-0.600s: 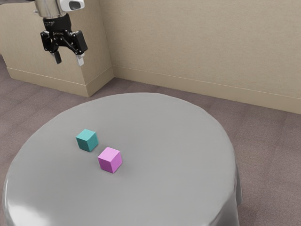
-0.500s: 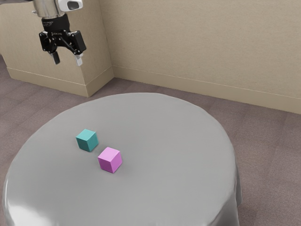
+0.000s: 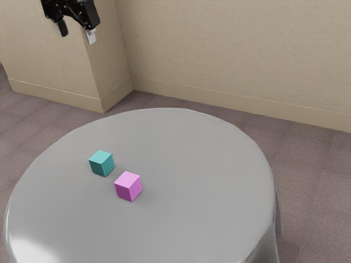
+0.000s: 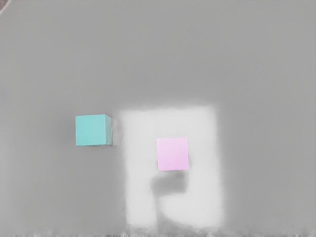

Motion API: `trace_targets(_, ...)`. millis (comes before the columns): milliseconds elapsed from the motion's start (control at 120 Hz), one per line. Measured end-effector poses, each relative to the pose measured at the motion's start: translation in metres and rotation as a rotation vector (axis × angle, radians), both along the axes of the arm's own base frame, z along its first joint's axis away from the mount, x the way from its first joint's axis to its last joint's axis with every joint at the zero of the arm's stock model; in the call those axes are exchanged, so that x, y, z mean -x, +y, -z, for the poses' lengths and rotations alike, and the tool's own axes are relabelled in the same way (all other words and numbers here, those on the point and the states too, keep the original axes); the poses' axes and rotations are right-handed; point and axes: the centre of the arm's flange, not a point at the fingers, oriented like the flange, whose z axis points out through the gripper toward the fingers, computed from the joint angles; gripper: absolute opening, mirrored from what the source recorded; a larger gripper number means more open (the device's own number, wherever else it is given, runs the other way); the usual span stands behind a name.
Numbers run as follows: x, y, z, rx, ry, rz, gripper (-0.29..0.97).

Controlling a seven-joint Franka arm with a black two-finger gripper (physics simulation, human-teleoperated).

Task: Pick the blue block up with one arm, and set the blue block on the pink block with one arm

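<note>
A teal-blue block (image 3: 101,163) rests on the round grey table (image 3: 208,164), left of centre in the exterior view. The pink block (image 3: 128,186) sits just beside it, toward the table's front, a small gap between them. Both cubes also appear from above: the blue block (image 4: 92,130) and the pink block (image 4: 173,153) lie apart on the grey surface. My gripper (image 3: 77,30) hangs high above the table at the exterior view's upper left, far from both blocks. Its fingers stand apart, open, with nothing between them.
A beige wall corner with a baseboard (image 3: 104,82) stands behind the table at the exterior view's left. Brown carpet (image 3: 307,164) surrounds the table. A pale reflection patch (image 4: 170,168) lies on the tabletop around the pink block.
My gripper has risen upward, now partly cut by the exterior view's top edge. Its fingers stay open. Both blocks rest where they were.
</note>
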Motion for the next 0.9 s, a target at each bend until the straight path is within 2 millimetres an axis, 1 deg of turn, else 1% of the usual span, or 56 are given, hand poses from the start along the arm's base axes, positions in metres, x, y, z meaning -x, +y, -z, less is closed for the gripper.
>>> trace_targets(58,-0.012,-0.014,0.015,-0.045,0.026,0.021,0.68)
trace_targets(100,-0.017,-0.016,0.021,-0.061,0.035,0.021,0.68)
trace_targets(142,-0.023,-0.007,0.027,-0.062,0.047,0.005,0.68)
trace_targets(208,-0.039,0.018,0.047,-0.055,0.078,-0.037,0.68)
trace_targets(258,-0.052,0.029,0.062,-0.049,0.093,-0.053,0.68)
trace_targets(308,-0.060,0.033,0.072,-0.044,0.100,-0.058,0.68)
trace_targets(367,-0.065,0.037,0.079,-0.039,0.101,-0.062,0.68)
trace_targets(550,-0.072,0.043,0.083,-0.038,0.090,-0.069,0.68)
trace_targets(608,-0.077,0.047,0.091,-0.040,0.092,-0.073,0.68)
trace_targets(675,-0.082,0.057,0.109,-0.042,0.109,-0.085,0.68)
trace_targets(700,-0.079,0.060,0.116,-0.045,0.122,-0.089,0.68)
trace_targets(733,-0.068,0.060,0.126,-0.054,0.141,-0.088,0.68)
trace_targets(783,-0.035,0.057,0.148,-0.074,0.174,-0.083,0.68)
trace_targets(833,-0.009,0.054,0.173,-0.088,0.189,-0.074,0.68)
trace_targets(858,-0.002,0.053,0.186,-0.092,0.190,-0.066,0.68)
trace_targets(900,0.002,0.056,0.201,-0.094,0.178,-0.060,0.68)
